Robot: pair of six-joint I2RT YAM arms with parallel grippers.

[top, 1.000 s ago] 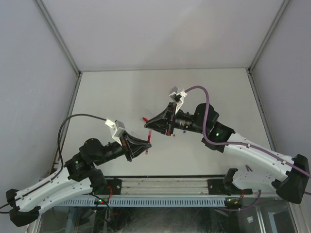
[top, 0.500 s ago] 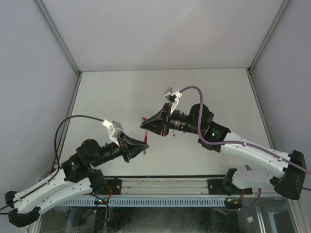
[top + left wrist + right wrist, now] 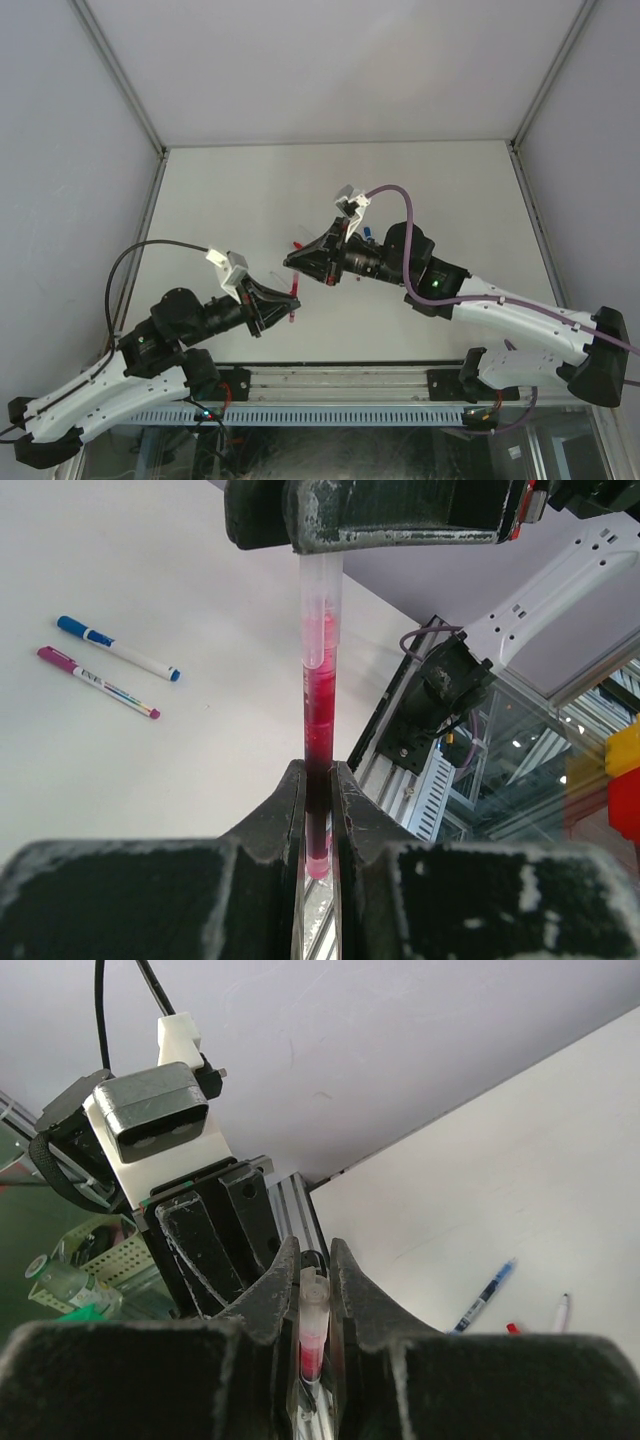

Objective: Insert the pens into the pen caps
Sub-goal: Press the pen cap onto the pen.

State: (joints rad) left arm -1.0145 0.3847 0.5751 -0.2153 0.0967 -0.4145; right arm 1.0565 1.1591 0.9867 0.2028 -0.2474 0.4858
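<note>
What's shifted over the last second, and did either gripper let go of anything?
The right gripper swung left across the white table, its arm following; the left gripper drifted slightly left too. Nothing was released: both stay shut on the translucent red pen, the left on its lower barrel, the right on its pale upper end. The small red item lying by the right gripper has not moved.
</note>
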